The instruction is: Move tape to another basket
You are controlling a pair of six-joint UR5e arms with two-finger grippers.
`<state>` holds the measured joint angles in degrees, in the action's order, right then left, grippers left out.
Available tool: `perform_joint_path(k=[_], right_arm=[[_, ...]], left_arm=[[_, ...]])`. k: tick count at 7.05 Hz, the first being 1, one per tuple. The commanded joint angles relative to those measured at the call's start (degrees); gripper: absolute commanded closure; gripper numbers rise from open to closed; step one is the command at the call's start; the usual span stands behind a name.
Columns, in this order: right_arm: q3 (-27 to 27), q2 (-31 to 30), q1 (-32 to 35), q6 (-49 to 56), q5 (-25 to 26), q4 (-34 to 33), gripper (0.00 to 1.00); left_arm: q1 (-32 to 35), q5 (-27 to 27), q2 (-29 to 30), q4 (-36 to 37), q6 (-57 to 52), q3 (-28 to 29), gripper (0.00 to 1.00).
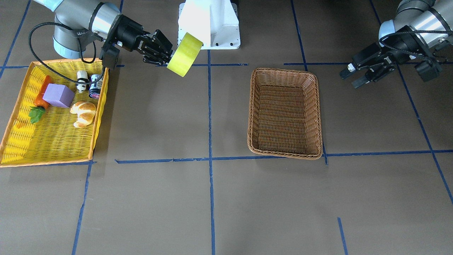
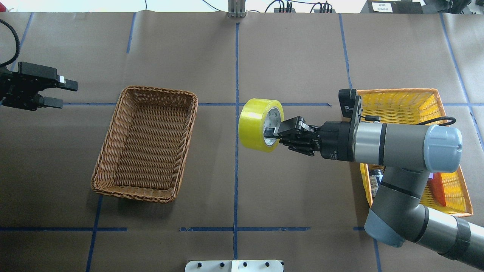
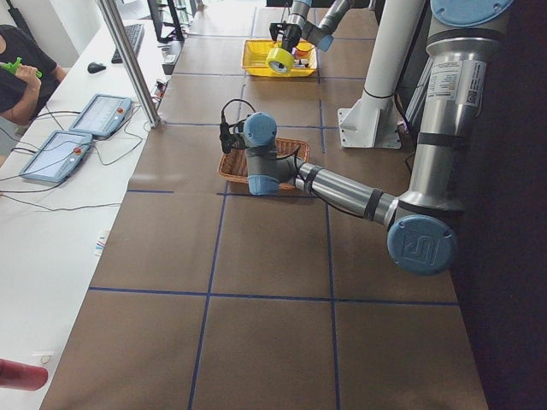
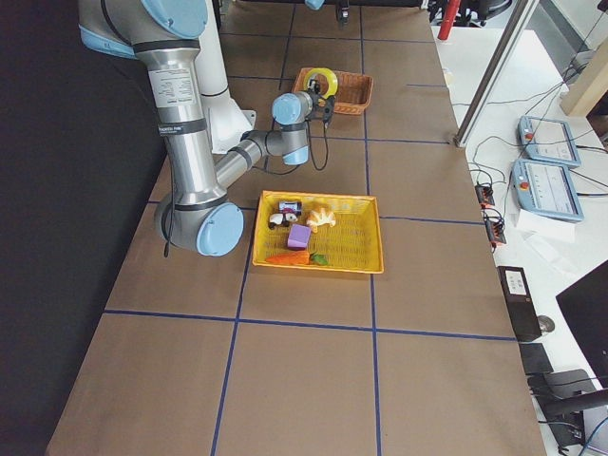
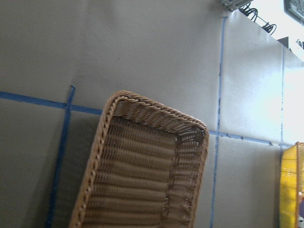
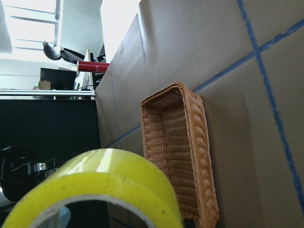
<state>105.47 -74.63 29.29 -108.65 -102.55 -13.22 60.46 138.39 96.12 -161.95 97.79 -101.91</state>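
Tape (image 2: 257, 126) hung in the air, clamped by its wall in the right tool (image 2: 272, 133), between tray (image 1: 53, 141) and basket (image 2: 160, 90). The carry wanted the roll brought to the open left tool for a handover, then a descent before release. The left tool (image 2: 60, 93) stood apart beside the basket. Brown paper with blue lines covered the surface (image 2: 234, 196); a desk (image 3: 51, 256) ran alongside.

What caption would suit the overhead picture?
Right arm's fingers hold the tape roll aloft between yellow tray and wicker basket.

one tape (image 2: 254, 124), two baskets (image 2: 159, 90) (image 2: 397, 91), two hands (image 2: 61, 93) (image 2: 270, 132)
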Motion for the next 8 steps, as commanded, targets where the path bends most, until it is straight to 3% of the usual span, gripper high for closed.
perform_joint_path(k=[1,2,3,5,8], right_arm=[[0.08,2.81,-2.73,-2.71,0.42,1.79,0.97],[0.0,4.56,-3.79,-2.88,-0.11,1.71,0.97],[0.08,5.1,-5.63,-2.62,-0.37,1.62,0.98],[0.0,7.03,-6.26,-1.49,-9.2,1.09,0.98],[0.08,8.27,-6.35,-1.21,-11.54,0.91,0.97]], left_arm=[[-6.64,-9.05,1.52,-14.02,17.79,-0.13,0.0],[-9.98,-15.02,2.39,-20.88,26.92,-0.22,0.0],[-11.93,-16.99,4.05,-23.73,32.58,-0.31,0.0],[-15.35,-17.1,7.14,-24.38,36.93,-1.88,0.0],[-20.19,-17.98,9.25,-24.29,37.83,-3.9,0.0]])
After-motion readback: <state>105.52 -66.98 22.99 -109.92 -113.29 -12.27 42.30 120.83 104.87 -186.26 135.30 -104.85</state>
